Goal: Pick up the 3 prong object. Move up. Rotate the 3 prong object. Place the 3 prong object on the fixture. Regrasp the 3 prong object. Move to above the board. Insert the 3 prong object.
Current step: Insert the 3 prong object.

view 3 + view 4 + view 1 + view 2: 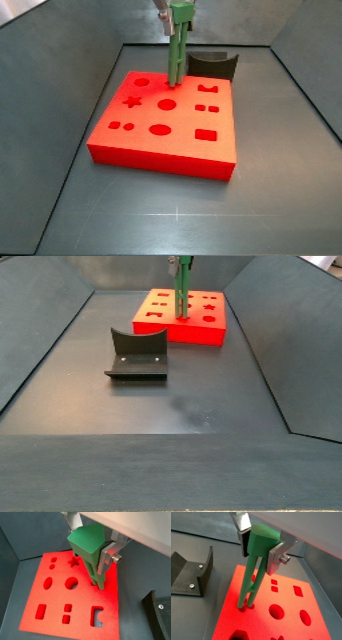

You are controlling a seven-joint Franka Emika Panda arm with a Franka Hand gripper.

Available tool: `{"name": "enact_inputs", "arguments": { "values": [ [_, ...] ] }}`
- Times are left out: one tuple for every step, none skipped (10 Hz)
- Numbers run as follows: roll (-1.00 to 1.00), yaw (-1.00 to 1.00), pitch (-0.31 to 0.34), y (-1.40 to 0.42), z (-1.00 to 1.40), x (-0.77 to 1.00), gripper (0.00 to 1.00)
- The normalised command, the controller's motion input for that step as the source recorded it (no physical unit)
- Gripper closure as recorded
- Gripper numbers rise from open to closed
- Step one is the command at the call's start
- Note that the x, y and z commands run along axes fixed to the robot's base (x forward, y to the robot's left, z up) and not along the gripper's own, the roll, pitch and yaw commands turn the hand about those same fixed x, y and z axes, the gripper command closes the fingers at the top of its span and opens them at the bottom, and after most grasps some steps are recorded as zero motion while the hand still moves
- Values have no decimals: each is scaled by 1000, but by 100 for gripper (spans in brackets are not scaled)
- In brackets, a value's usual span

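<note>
My gripper (90, 549) is shut on the green 2 prong object (85, 543), gripping its thick head, with the slender prongs pointing down. It shows the same way in a wrist view (259, 552) with the object (261, 539). The prong tips reach the top of the red board (57, 612), also (291, 627), near its far edge. I cannot tell how deep they sit. In both side views the gripper (178, 12) (181, 261) holds the object (175, 50) (179, 291) upright over the board (167, 145) (201, 328). The dark fixture (210, 63) (136, 354) stands empty.
The fixture also shows in both wrist views (160, 614) (190, 572), beside the board. The board has star, round and square cut-outs. Grey sloped walls (54, 60) ring the dark floor (174, 406).
</note>
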Motion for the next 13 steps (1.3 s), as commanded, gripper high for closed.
{"name": "enact_inputs", "arguments": {
  "values": [
    [0,71,-33,-3,-3,0,100],
    [0,109,0,-80,0,0,100],
    [0,211,0,-77,0,0,100],
    [0,254,-4,-14,-26,0,100],
    [0,240,-19,0,-37,0,100],
    [0,171,-21,0,-31,0,100],
    [0,154,-24,0,-37,0,100],
    [-1,149,-26,0,-54,0,100],
    [-7,140,-19,0,-71,0,100],
    [0,186,0,0,-94,57,100],
    [0,217,0,0,-80,97,100],
    [0,217,0,0,-66,89,100],
    [0,191,0,0,-46,14,100]
  ]
}}
